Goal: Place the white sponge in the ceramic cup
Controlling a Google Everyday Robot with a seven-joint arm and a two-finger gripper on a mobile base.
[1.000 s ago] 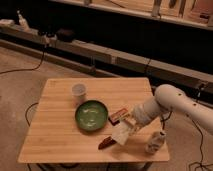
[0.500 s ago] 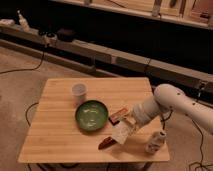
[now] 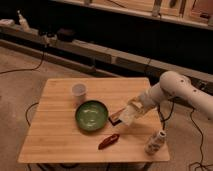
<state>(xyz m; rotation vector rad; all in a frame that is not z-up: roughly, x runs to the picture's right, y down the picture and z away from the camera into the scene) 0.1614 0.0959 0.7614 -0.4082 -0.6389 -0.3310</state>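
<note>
The ceramic cup (image 3: 79, 91) stands upright on the far left part of the wooden table (image 3: 60, 140), empty as far as I can see. My gripper (image 3: 131, 113) reaches in from the right, just right of the green bowl (image 3: 91, 116). It is shut on the white sponge (image 3: 126, 119), an off-white block held tilted well above the table, next to the dark brown block (image 3: 115, 117). The cup is well to the left of the gripper, beyond the bowl.
A red chilli-like object (image 3: 108, 141) lies near the table's front edge. A white patterned bottle (image 3: 155, 142) stands at the front right corner. Cables run on the floor to the left and right. A low shelf runs behind the table.
My arm has moved further back over the table and the sponge has come with it. The cup, bowl, bottle and red object have not moved.
</note>
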